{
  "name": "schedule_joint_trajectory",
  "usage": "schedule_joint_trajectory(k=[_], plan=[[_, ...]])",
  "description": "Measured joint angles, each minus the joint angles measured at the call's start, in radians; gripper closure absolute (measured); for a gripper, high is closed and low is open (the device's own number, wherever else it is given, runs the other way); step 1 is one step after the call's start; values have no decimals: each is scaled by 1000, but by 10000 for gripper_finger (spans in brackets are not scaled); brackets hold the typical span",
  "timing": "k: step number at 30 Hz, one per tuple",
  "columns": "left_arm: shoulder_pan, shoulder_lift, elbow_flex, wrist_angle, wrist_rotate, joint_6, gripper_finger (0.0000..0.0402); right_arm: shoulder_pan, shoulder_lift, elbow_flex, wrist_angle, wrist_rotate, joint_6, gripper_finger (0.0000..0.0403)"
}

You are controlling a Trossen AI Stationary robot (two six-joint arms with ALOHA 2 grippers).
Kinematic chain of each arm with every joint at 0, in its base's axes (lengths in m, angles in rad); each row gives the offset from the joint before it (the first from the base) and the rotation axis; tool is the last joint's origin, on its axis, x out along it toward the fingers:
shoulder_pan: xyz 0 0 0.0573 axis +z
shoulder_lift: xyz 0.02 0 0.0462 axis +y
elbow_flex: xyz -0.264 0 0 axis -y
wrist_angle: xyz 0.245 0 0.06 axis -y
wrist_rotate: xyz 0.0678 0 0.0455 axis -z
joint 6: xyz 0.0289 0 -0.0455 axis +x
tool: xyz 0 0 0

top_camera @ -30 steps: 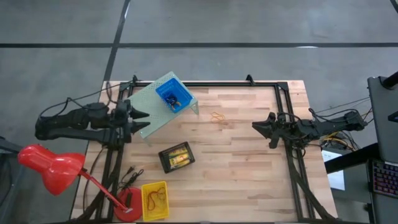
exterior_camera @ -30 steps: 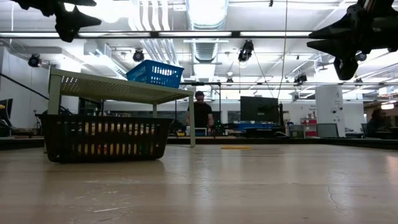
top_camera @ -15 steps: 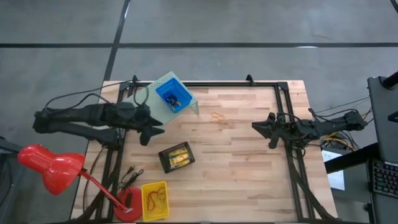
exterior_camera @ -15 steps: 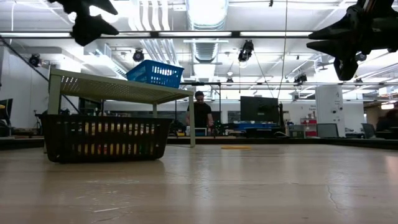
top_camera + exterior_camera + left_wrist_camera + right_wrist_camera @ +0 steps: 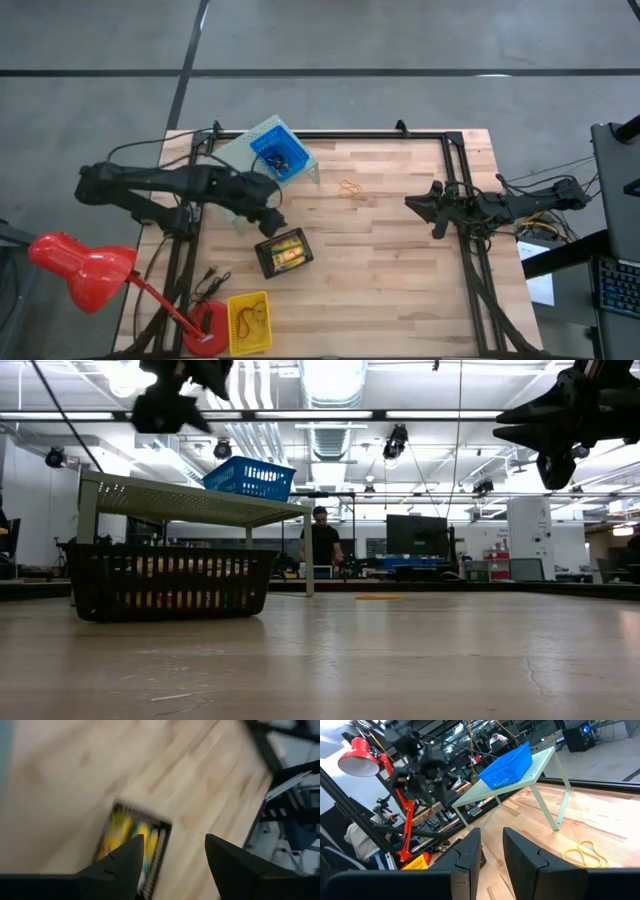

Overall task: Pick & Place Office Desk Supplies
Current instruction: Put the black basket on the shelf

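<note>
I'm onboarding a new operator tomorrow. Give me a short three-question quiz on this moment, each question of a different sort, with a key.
1. True or false: the blue bin stands on top of the pale green riser.
2. Multiple choice: the left gripper hangs above which spot?
A. the yellow bin
B. just beside the black bin
C. the rubber bands loose on the table
3. Fill in: the yellow-gold pieces lie inside the ____ bin.

Key:
1. True.
2. B. It is open, as the left wrist view shows.
3. Black. The right gripper waits nearly closed at the table's right side.
</note>
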Motion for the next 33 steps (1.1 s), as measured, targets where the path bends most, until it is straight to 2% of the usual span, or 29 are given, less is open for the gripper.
schedule_joint_trajectory(k=[4, 8, 13, 18, 23, 27, 30, 33], plan=[[-61, 65, 56, -154, 20, -220, 189, 0, 0, 0, 0, 0, 0, 328], [-163, 97, 104, -282, -33, -553, 197, 0, 0, 0, 0, 0, 0, 332], [-280, 99, 113, -277, -143, -812, 205, 0, 0, 0, 0, 0, 0, 332], [-332, 114, 113, -252, -201, -953, 208, 0, 0, 0, 0, 0, 0, 326], [-368, 147, 110, -275, -152, -1124, 208, 0, 0, 0, 0, -1, 0, 320], [-372, 164, 61, -301, -44, -1285, 208, 0, 0, 0, 0, -1, 0, 319], [-372, 170, 12, -247, 22, -1310, 208, 0, 0, 0, 0, -1, 0, 323], [-372, 185, -38, -173, 31, -1322, 208, 0, 0, 0, 0, -1, 0, 328]])
